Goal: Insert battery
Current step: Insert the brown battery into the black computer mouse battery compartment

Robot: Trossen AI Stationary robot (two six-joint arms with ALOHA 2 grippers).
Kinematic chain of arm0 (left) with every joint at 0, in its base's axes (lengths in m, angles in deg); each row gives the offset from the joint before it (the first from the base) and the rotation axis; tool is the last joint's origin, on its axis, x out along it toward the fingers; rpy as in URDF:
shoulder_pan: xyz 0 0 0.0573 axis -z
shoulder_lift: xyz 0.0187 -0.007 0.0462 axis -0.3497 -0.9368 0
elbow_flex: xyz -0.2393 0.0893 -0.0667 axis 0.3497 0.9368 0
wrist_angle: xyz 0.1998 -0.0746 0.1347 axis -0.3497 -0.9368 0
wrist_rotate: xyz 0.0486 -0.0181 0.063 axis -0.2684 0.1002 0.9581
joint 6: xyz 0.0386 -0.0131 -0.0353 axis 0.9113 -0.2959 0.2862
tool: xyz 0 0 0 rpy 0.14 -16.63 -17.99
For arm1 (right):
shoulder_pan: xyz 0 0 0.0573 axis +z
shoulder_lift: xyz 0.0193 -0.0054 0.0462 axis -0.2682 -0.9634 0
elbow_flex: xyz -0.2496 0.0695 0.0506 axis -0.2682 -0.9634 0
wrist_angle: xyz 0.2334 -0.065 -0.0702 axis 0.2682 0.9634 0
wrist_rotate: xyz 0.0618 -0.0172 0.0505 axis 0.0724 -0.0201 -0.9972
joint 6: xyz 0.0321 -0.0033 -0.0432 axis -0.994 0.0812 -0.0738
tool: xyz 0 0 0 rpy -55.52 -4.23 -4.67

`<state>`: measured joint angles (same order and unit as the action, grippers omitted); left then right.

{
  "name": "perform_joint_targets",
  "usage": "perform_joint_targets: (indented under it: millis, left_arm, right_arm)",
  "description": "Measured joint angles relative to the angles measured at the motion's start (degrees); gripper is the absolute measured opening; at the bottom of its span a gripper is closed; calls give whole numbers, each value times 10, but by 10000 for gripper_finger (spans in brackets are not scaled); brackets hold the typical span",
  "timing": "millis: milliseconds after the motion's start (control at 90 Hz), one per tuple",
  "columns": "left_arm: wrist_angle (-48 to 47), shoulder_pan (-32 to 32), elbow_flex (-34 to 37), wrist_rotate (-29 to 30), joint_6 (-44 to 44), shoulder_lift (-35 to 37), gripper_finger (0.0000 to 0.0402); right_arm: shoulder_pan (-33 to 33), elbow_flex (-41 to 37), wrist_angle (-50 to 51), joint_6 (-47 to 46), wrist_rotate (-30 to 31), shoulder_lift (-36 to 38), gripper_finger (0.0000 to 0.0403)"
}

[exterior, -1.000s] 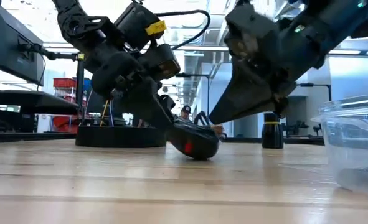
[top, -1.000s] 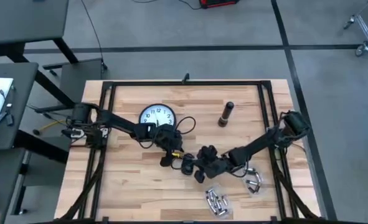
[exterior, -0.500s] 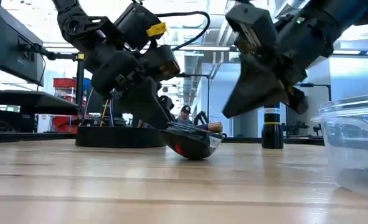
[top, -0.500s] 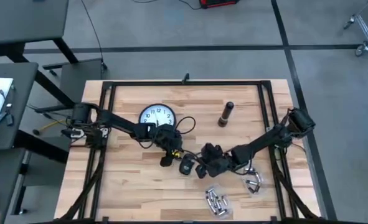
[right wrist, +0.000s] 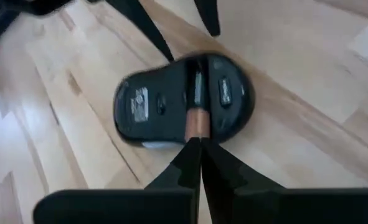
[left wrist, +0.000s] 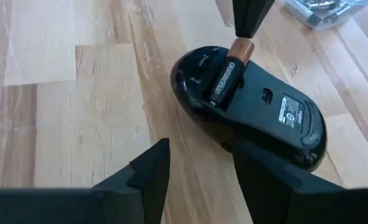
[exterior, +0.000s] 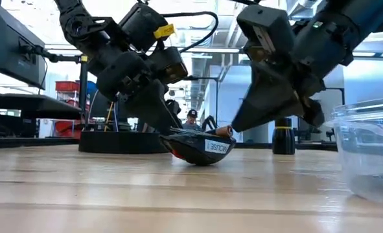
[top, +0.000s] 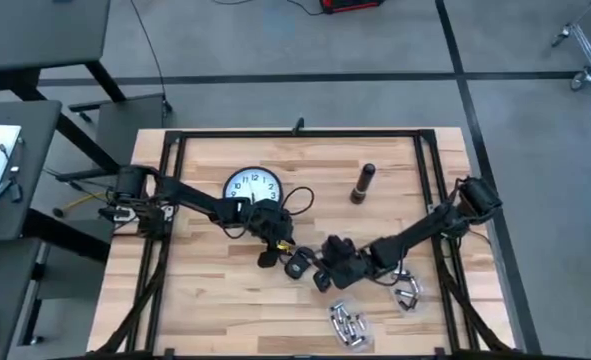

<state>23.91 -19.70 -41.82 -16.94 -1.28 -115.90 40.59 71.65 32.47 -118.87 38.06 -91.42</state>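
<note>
A black computer mouse lies belly up on the wooden table, near its middle. A copper-and-black battery lies slanted in its open compartment, the copper end raised. My right gripper is shut, its tips at that copper end. My left gripper stands open at the mouse's left side, one finger by the shell and the other over bare wood. My right gripper presses the tips of its shut fingers against the battery's copper end, slanting down from the table's right and lying along the battery. The black end sits in the compartment. My left gripper has one open finger against the mouse's side edge, slanting down from the table's left; the mouse rests on the table.
A wall clock lies face up behind the left arm, and a dark flashlight stands at the back. Two clear containers with loose batteries sit near the front right; one looms close in the low view.
The mouse, tipped with one end down a second ago, has rocked level and turned so its label faces the low camera. My right gripper rose off it briefly, then came down onto the battery's copper end, fingers still shut.
</note>
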Motion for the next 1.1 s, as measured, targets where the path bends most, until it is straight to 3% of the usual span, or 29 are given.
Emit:
perform_joint_targets:
  millis: [556, 867, 1100]
  left_arm:
    - [14, 20, 0, -2, 25, 0, 155]
    - [18, 20, 0, -6, 20, 2, 155]
    - [3, 20, 0, -1, 12, 0, 155]
  right_arm:
    - [-14, 0, -20, 21, -2, -14, 0]
    - [-35, 29, -41, 69, -67, -64, 0]
    - [-43, 60, 54, 87, -95, -38, 0]
